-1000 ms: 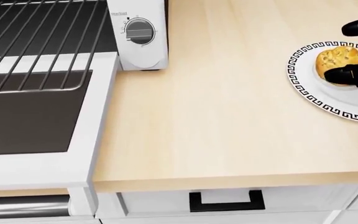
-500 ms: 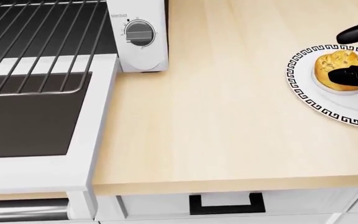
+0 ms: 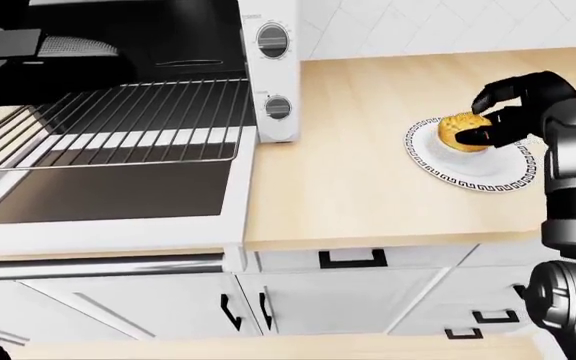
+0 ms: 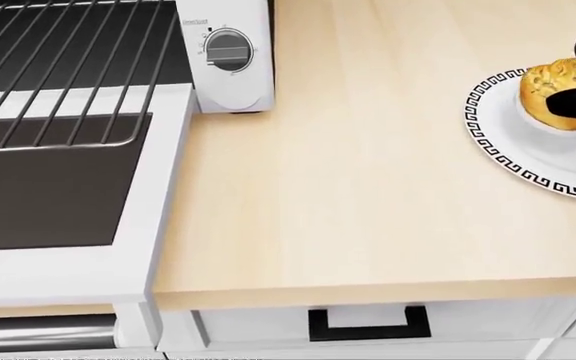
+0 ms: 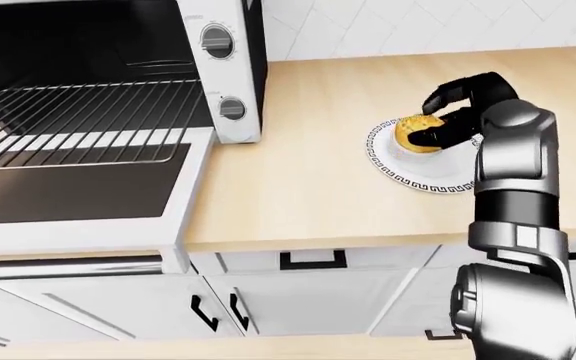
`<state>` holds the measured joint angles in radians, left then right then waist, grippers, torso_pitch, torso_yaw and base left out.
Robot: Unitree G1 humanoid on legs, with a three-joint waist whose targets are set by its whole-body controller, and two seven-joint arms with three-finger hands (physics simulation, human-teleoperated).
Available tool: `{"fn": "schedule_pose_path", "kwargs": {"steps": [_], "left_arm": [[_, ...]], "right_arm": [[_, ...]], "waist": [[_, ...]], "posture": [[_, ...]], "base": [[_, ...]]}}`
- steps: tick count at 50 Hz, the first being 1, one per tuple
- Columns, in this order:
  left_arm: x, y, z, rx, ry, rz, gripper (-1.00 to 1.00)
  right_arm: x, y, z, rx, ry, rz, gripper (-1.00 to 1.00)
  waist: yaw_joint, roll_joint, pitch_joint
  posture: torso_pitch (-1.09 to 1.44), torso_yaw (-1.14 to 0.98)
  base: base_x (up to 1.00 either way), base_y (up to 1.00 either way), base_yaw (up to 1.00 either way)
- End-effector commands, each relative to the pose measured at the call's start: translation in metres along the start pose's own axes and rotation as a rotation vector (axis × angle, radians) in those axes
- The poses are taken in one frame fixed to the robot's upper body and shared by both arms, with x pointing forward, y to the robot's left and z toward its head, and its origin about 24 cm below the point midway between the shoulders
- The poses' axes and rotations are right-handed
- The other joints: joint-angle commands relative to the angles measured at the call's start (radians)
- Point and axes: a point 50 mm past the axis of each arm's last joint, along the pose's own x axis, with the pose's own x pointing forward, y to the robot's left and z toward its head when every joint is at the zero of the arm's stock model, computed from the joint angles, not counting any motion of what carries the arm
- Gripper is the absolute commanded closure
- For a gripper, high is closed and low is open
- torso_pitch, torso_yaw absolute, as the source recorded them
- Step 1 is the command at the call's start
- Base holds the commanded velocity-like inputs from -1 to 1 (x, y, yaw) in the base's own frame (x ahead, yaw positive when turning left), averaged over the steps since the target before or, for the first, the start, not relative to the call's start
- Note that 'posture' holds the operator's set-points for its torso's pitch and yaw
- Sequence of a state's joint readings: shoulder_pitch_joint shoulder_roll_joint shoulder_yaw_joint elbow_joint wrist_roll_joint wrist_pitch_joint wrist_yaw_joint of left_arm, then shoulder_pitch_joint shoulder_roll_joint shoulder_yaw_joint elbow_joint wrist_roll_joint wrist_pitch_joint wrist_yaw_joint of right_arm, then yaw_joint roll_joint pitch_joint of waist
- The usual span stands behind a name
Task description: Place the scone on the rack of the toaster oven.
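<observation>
The counter [image 3: 368, 180] is spread across the left-eye view. At 9 o'clock the oven [image 3: 138, 112] is seen with its door [image 3: 108, 199] dropped open and the rack [image 3: 118, 127] drawn out. At 3 o'clock the plate [image 3: 468, 161] is set on the counter. The scone [image 3: 460, 129] is clasped over the plate by the right hand [image 3: 503, 116], fingers [image 5: 438, 96] closed round it.

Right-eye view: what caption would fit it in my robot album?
Right hand closes on the scone on its plate, beside the open toaster oven.
</observation>
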<state>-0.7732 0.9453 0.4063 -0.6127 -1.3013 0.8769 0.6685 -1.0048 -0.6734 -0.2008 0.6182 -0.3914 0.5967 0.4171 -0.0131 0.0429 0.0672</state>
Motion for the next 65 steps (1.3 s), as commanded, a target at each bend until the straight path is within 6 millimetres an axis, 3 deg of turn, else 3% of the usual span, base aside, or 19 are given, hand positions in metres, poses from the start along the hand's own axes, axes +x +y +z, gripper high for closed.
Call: {"fn": "schedule_pose_path", "kwargs": {"steps": [1,9,15,35,50,65], "left_arm": [[-0.001,0.003,0.013,-0.006,-0.065,0.018,-1.0],[-0.001,0.004,0.018,-0.005,-0.071,0.018,-1.0],[-0.001,0.006,0.021,0.0,-0.076,0.024,-1.0],[-0.002,0.008,0.025,0.001,-0.082,0.03,-1.0],[-0.005,0.012,0.027,0.003,-0.085,0.037,-1.0],[-0.005,0.012,0.028,0.004,-0.086,0.036,-1.0]], "right_arm": [[-0.01,-0.018,0.024,-0.003,-0.09,-0.053,0.95],[-0.02,-0.03,0.035,0.009,-0.129,-0.064,0.95],[-0.034,-0.027,0.076,0.006,-0.235,-0.041,0.95],[-0.102,0.022,0.155,-0.052,-0.475,0.135,0.93],[-0.162,0.058,0.195,-0.1,-0.656,0.26,0.94],[-0.213,0.07,0.214,-0.097,-0.784,0.336,0.94]], "waist": [[0.0,-0.004,-0.026],[0.001,-0.004,-0.023],[-0.003,0.0,-0.022],[-0.008,0.018,-0.01],[-0.02,0.036,-0.003],[-0.033,0.052,0.006]], "posture": [[0.0,0.0],[0.0,0.0],[0.0,0.0],[0.0,0.0],[0.0,0.0],[0.0,0.0]], "base": [[0.0,0.0,0.0],[0.0,0.0,0.0],[0.0,0.0,0.0],[0.0,0.0,0.0],[0.0,0.0,0.0],[0.0,0.0,0.0]]}}
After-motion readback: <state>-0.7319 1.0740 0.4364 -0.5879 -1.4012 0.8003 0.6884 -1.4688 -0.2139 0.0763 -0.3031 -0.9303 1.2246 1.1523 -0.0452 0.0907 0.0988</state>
